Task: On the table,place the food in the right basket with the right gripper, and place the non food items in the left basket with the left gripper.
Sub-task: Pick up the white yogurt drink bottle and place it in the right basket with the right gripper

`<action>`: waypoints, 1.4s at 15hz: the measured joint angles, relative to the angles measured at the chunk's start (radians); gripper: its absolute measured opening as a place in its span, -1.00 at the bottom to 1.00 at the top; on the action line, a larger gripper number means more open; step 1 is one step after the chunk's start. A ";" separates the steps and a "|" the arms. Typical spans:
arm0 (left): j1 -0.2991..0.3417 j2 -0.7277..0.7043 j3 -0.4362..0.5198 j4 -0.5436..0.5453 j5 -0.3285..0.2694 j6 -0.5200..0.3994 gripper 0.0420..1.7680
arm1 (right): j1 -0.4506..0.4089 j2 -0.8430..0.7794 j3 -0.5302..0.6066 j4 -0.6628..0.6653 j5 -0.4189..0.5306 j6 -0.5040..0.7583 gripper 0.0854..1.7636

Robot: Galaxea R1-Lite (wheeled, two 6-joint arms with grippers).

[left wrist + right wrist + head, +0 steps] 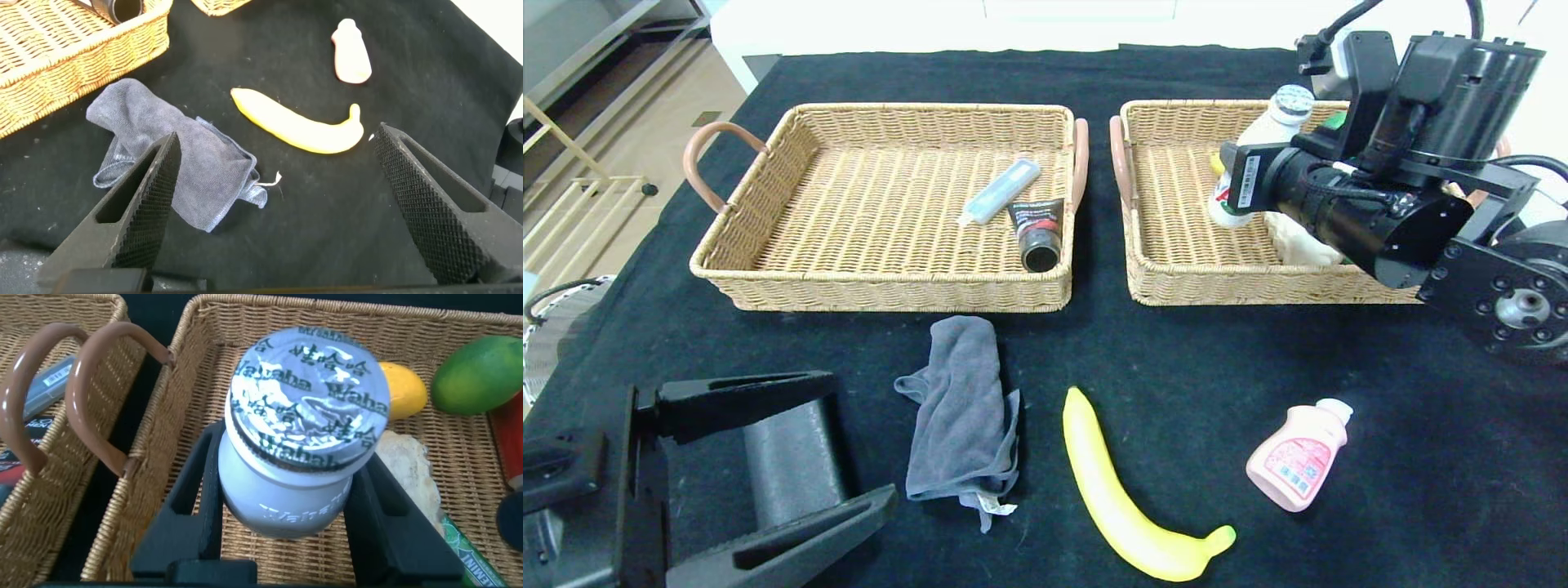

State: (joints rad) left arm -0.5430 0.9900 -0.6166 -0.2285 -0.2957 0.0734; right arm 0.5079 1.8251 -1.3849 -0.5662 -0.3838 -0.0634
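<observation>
**Milk bottle held over the right basket as cloth and banana wait on the table**

Two wicker baskets stand side by side on the black table [1176,98]. The left basket [768,237] holds a pale blue tube [1000,192] and a black tube [1037,235] lying near its right wall. The right basket [1168,245] has the right gripper [286,531] above it, its two black fingers [184,510] closed on either side of a white milk bottle [286,482]; the bottle stands upright between them, its foil lid [309,396] above the fingers. Beyond the fingers in that basket lie a yellow fruit [402,389], a green fruit [478,374] and a pale bread-like piece [409,469], close beside the held bottle.

The left gripper [278,212] sits at the table's near-left corner, its fingers [147,204] spread wide with nothing between them. Ahead of them a grey cloth [176,151] lies crumpled on the table, closest to one fingertip. A yellow banana [298,122] lies just beyond the gap between the fingers, beside the cloth but apart from it. A small pink bottle [351,51] lies on its side farther out, past the banana.
</observation>
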 joint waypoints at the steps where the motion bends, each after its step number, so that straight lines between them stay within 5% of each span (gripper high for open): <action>1: 0.000 0.000 0.000 0.000 0.000 0.000 0.94 | -0.005 0.010 -0.007 -0.001 0.001 0.000 -0.04; 12: 0.001 0.000 0.000 0.000 0.000 0.000 0.94 | -0.013 0.017 -0.013 0.020 0.001 -0.002 0.64; 21: 0.001 -0.001 0.003 0.000 0.000 0.006 0.94 | 0.080 -0.235 0.205 0.358 -0.064 0.065 0.84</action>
State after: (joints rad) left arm -0.5415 0.9891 -0.6134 -0.2285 -0.2957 0.0791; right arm 0.5877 1.5904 -1.1796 -0.2081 -0.4477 0.0017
